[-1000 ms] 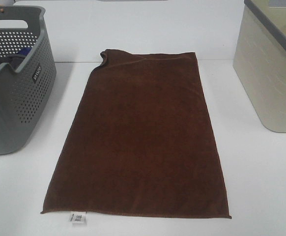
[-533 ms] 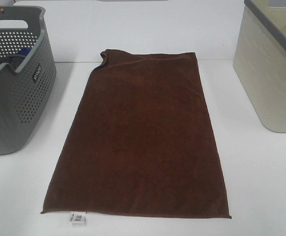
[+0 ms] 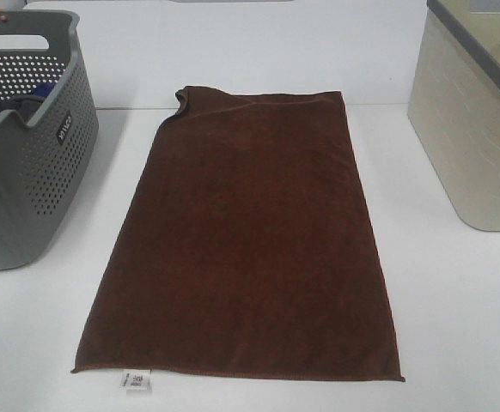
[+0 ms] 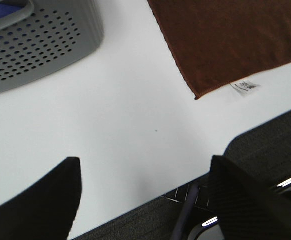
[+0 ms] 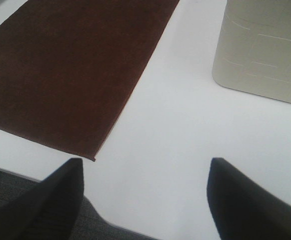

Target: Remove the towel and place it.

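Exterior high: nothing shifted since the earlier frames. Towel (image 3: 241, 240) spread flat on the white counter (image 3: 456, 309), small white tag (image 3: 136, 378) at its near corner, far left corner slightly rumpled. Grey perforated basket (image 3: 27, 146) to the left holding a bluish cloth (image 3: 35, 93); beige bin (image 3: 473, 120) to the right. Both well apart from the towel. No arm over the counter.

Left wrist: left pincer (image 4: 145, 200) with fingers spread apart, empty, over the counter's near edge. Towel corner and tag ahead, basket wall nearby.

Right wrist: right pincer (image 5: 144, 200) likewise spread apart, holding nothing. Towel's other near corner just ahead, beige bin beyond.
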Motion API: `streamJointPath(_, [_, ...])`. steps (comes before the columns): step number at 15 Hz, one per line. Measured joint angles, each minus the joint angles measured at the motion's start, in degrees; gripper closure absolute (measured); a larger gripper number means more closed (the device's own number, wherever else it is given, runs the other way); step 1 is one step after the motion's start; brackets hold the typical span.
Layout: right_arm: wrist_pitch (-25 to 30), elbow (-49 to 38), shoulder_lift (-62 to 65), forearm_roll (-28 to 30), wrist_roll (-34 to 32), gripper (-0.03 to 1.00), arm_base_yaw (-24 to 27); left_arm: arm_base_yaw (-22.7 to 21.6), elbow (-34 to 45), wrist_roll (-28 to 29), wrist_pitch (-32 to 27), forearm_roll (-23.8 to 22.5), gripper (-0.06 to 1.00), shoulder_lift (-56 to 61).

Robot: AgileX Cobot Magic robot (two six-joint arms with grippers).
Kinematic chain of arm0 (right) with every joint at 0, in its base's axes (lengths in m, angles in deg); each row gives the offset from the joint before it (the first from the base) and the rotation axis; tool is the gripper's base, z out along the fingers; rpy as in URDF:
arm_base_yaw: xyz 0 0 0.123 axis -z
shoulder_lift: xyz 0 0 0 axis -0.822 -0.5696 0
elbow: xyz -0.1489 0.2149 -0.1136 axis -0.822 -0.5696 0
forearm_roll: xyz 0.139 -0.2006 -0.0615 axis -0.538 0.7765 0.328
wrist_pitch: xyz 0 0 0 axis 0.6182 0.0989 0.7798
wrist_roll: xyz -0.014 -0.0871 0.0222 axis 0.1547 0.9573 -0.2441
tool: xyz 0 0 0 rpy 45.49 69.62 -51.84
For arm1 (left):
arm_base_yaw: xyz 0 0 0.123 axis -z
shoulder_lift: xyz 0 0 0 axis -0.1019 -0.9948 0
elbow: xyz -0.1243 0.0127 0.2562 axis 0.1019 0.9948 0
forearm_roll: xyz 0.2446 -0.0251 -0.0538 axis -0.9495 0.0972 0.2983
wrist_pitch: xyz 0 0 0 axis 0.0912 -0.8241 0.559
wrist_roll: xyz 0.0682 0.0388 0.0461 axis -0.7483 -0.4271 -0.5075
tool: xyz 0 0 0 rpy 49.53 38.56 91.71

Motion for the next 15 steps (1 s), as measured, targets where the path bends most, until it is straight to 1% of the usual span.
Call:
streamJointPath(2, [-0.1,0.0,0.0,0.0,0.0,0.30,0.1,-3.9,0.0,0.0,0.1,0.0,0.26,3.4])
streamJointPath(4, [-0.1,0.0,0.0,0.0,0.0,0.30,2.4,-8.7,0.1,-0.1,0.2,0.0,0.26,9.2])
streamJointPath(6, [-0.1,0.0,0.0,0.0,0.0,0.30,7.4,-12.8,0.3,-0.1,0.2,0.0,0.26,15.1])
streamJointPath(9, [-0.1,0.0,0.0,0.0,0.0,0.30,15.3,-17.5,0.3,-0.1,0.2,0.0,0.26,22.5])
streamJointPath(11, [-0.1,0.0,0.0,0.0,0.0,0.30,17.1,-19.6,0.3,-0.1,0.2,0.0,0.26,23.0])
streamJointPath(15, [-0.1,0.0,0.0,0.0,0.0,0.30,17.2,-20.0,0.3,-0.1,0.2,0.0,0.26,23.0])
